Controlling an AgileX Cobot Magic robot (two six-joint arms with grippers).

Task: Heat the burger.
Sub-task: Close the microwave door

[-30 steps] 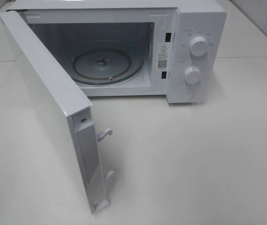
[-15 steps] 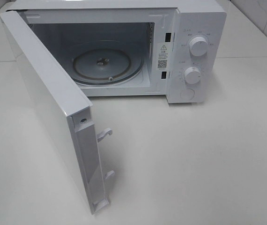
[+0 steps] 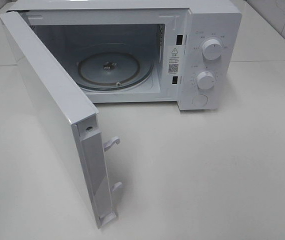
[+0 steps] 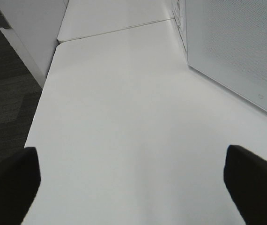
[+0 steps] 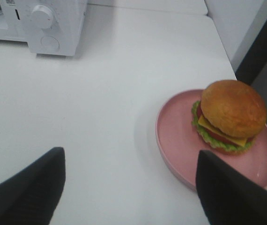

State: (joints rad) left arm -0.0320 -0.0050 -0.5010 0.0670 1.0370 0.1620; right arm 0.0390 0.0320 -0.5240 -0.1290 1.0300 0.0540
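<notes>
The burger, with a golden-brown bun, lettuce and cheese, sits on a pink plate in the right wrist view, near the table's edge. My right gripper hovers open above the table, with the plate just beyond its one finger and nothing between its fingers. My left gripper is open wide over bare table beside the microwave's door. The white microwave stands at the back of the exterior high view with its door swung open and the glass turntable bare. Neither gripper nor the burger shows in that view.
The open door juts forward over the left half of the table. Two white knobs sit on the microwave's right panel. The table edge drops to dark floor beside my left gripper. A table edge runs close behind the plate.
</notes>
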